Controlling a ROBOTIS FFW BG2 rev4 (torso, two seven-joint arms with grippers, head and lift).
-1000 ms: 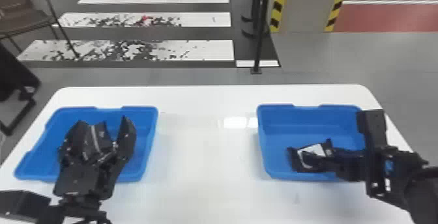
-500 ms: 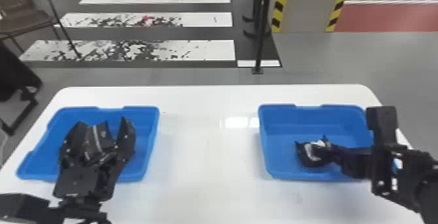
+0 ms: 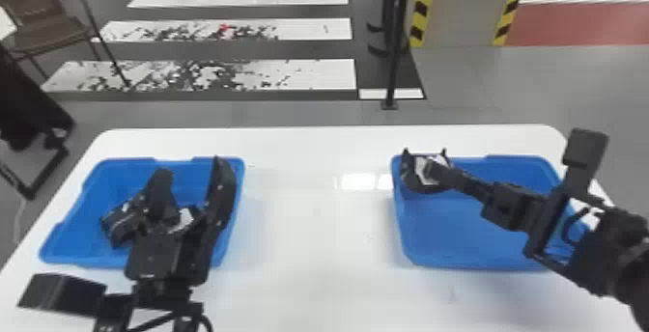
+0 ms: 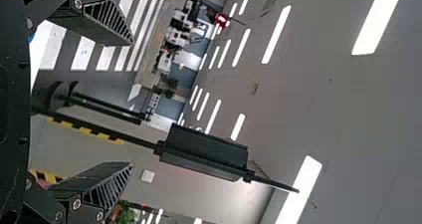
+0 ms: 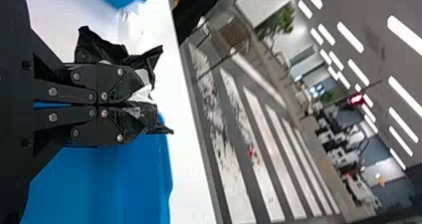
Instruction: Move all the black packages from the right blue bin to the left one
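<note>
- The right gripper point(image 3: 433, 172) pinches a black package point(image 3: 412, 180) with a white patch, at the far left corner of the right blue bin point(image 3: 463, 232).
- The left gripper point(image 3: 191, 168) has its fingers spread, over the left blue bin point(image 3: 82, 210).
- Black packages point(image 3: 117, 224) lie inside the left bin, partly hidden by that gripper.
- A broad stretch of worktop point(image 3: 321, 239) separates the bins, running from the left one's right wall to the right one's left wall.
- Past the worktop's far edge stands a dark post point(image 3: 393, 65), nearer the right bin.
</note>
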